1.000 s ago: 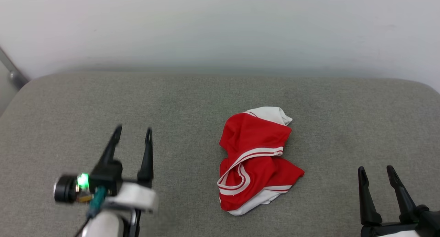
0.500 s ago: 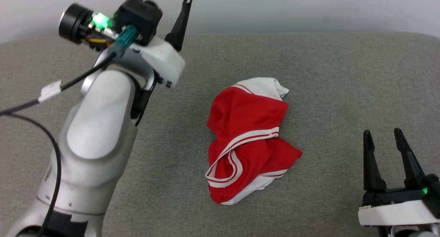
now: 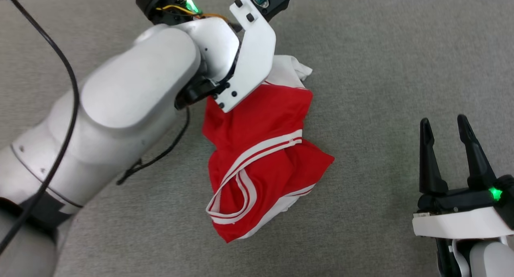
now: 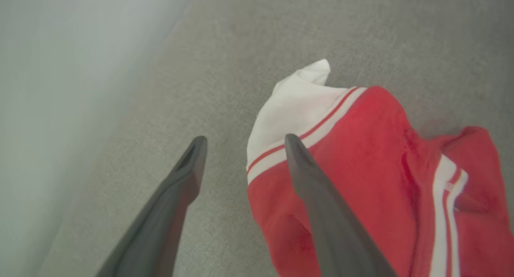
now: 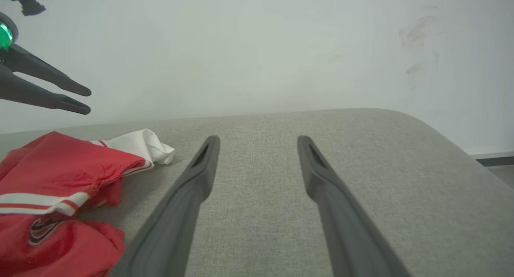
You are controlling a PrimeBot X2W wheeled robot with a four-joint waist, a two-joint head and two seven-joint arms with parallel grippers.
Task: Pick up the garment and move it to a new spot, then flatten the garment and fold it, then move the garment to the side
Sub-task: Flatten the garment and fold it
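The crumpled red, white-sleeved basketball T-shirt (image 3: pixel 261 156) lies mid-way across the grey upholstered cushion (image 3: pixel 381 68); the left claw (image 4: pixel 245 139) hovers wide open over its far sleeve, seemingly to grasp it, while the right claw (image 3: pixel 443 121) idles wide and empty toward the right edge.

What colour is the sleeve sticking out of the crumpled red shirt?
The sleeve is white, clearest in the left wrist view.

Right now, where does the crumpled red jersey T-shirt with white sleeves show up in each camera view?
Head view: the red T-shirt with white sleeves lies in the centre, running from upper middle to lower middle.
Left wrist view: right half, reaching the bottom and right edges.
Right wrist view: lower left corner.
Shared landmark: the bunched white sleeve at the shirt's far end.
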